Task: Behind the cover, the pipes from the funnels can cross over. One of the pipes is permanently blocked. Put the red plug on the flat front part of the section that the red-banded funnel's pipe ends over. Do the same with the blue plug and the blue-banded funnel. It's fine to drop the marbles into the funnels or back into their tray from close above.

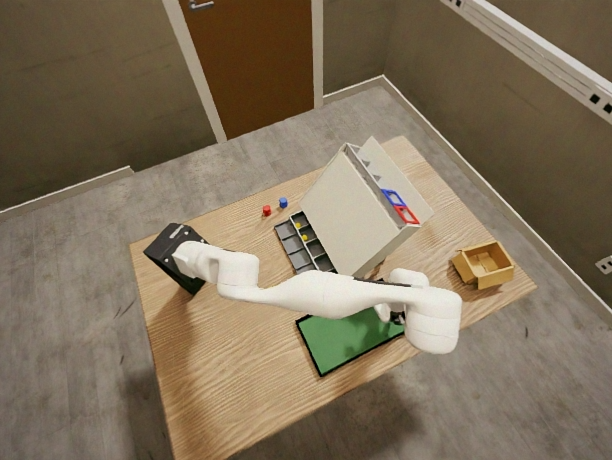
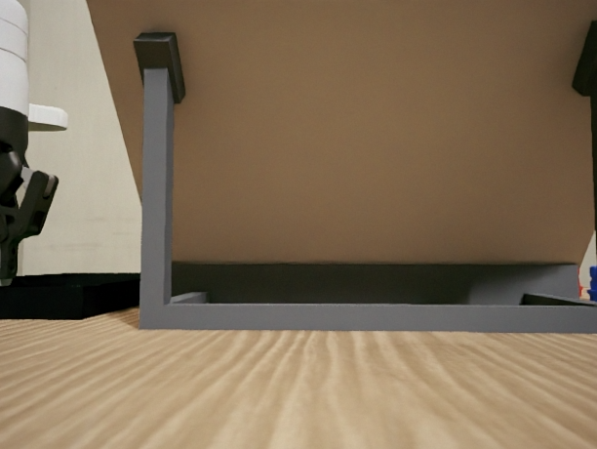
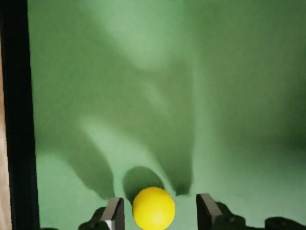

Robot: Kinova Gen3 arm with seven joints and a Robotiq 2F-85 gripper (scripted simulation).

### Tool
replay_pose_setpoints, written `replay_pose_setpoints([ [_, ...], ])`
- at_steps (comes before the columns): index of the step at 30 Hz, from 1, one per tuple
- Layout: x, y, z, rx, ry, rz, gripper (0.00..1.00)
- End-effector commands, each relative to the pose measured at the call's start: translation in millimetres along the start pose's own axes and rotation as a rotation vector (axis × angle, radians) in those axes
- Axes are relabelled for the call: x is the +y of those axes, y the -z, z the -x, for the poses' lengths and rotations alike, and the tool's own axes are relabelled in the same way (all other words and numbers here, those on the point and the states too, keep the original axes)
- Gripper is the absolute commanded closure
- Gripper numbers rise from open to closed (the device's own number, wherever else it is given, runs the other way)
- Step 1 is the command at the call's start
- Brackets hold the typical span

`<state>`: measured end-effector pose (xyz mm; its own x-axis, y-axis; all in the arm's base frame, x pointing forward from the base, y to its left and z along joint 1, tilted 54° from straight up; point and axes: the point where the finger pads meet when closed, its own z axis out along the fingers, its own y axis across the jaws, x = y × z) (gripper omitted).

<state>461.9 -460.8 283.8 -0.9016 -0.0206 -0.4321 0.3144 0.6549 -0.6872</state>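
My gripper (image 3: 160, 212) (image 1: 395, 317) is open and low over the green marble tray (image 1: 340, 345) (image 3: 150, 75). A yellow marble (image 3: 153, 207) lies on the tray between the fingers, with a gap on each side. In the top view the arm hides the fingers. The red plug (image 1: 267, 210) and the blue plug (image 1: 283, 202) stand on the table behind the grey sectioned tray (image 1: 286, 231). Two yellow marbles (image 1: 298, 225) (image 1: 304, 236) lie in its back compartments. The blue-banded funnel (image 1: 387, 197) and the red-banded funnel (image 1: 413, 222) sit on top behind the slanted cover (image 1: 345, 215).
A cardboard box (image 1: 484, 263) stands at the table's right end. The arm's black base (image 1: 170, 250) is at the left. The arm stretches across the table in front of the sectioned tray. The exterior view shows the stand's grey frame (image 2: 156, 195) from table level.
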Motion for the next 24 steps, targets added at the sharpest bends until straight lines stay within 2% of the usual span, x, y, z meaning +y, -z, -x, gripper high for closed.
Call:
replay_pose_setpoints([
  [1, -0.2, -7.2, 1.3, -0.002, 0.000, 0.000, 0.50],
  [17, -0.2, -7.2, 1.3, -0.002, 0.000, 0.000, 0.50],
  [18, -0.3, -15.2, 0.8, -0.002, 0.000, 0.000, 0.50],
  [24, -0.3, -15.2, 0.8, -0.002, 0.000, 0.000, 0.50],
])
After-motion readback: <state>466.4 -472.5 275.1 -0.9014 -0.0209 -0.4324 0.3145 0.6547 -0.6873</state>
